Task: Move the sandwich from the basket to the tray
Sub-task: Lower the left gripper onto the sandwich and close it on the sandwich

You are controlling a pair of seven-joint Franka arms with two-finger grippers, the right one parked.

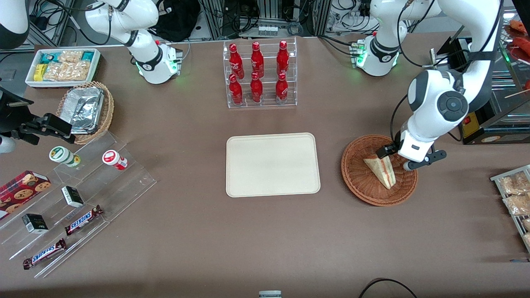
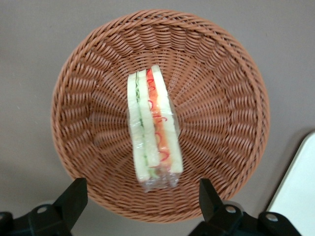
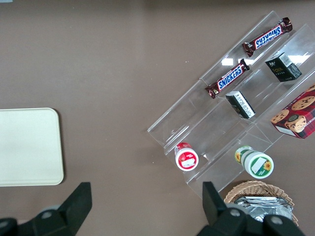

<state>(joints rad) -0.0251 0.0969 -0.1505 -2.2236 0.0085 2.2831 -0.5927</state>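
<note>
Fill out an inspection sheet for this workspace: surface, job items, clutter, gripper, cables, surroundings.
Surface: brown table, no spills seen.
Sandwich: the sandwich lies wrapped in the basket, not yet lifted.
Tray: the tray is bare, beside the basket toward the parked arm's end.
Clutter: bottle rack farther from the front camera than the tray; acrylic steps with Snickers bars, small boxes and cups; foil basket; snack bin; packets at the working arm's end.
Gripper: the gripper hangs open over the basket, fingers either side of the sandwich, not touching it.
Cables: a black cable at the table's near edge.
Surroundings: equipment racks and wiring past the table.
</note>
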